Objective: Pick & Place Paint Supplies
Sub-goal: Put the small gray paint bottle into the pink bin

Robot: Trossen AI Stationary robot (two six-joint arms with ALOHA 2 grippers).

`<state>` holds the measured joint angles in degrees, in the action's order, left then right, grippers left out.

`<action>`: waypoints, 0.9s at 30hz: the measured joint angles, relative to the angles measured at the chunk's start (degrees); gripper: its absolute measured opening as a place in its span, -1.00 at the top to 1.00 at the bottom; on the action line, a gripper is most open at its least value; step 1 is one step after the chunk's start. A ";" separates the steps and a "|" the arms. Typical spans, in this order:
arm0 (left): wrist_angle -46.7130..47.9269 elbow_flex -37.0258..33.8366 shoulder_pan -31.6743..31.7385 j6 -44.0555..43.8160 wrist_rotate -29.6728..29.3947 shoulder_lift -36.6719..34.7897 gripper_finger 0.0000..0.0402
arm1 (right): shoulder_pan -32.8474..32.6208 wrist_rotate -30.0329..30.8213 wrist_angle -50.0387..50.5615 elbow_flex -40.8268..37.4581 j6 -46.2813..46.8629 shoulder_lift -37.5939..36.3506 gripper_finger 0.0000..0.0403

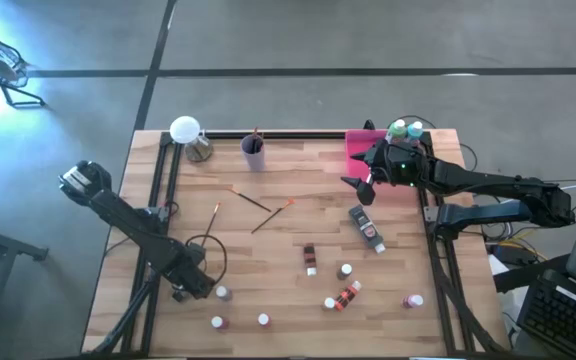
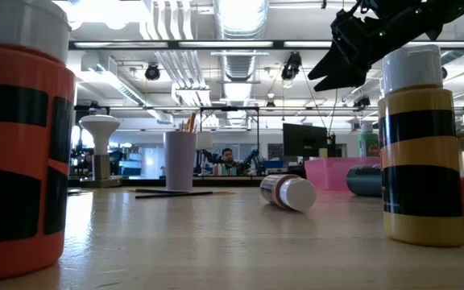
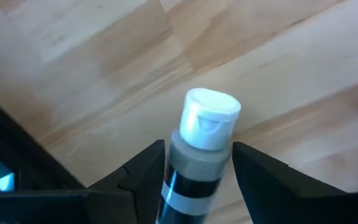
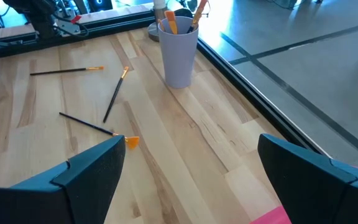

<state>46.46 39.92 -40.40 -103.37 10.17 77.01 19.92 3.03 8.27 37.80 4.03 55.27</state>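
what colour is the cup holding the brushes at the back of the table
Lilac; the plastic cup with orange-tipped brushes inside shows best in the right wrist view.

The table (image 1: 288,205) is pale blond wood with darker grain streaks, framed by black rails, and everything else is placed from the bright pink tray (image 1: 364,148) at its far right corner. On the tray stand white-capped bottles in green (image 1: 398,129) and blue (image 1: 416,130), while just in front of it lies a dark grey tube (image 1: 366,228). Further along the same edge stands a lilac cup (image 4: 178,52) holding orange-tipped brushes, with black-handled, orange-tipped brushes (image 4: 96,127) lying loose nearby, and at the near edge stand an orange bottle with black bands (image 2: 18,137) and a yellow one with black bands (image 2: 421,145), both white-capped.
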 joint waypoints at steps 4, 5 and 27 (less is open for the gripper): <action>-0.89 -1.06 -0.27 -0.06 0.02 0.00 0.04 | -0.01 0.01 0.00 0.00 0.00 0.00 -0.80; -1.34 -1.40 -0.43 -0.07 0.03 0.00 0.04 | -0.02 0.02 0.00 0.00 0.00 0.01 -0.80; -6.14 -5.05 -1.60 0.02 0.72 -0.02 0.04 | 0.00 0.01 -0.02 0.00 0.00 0.01 -0.80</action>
<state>40.32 34.87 -42.00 -103.35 10.90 76.99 19.92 3.04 8.25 37.80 4.03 55.28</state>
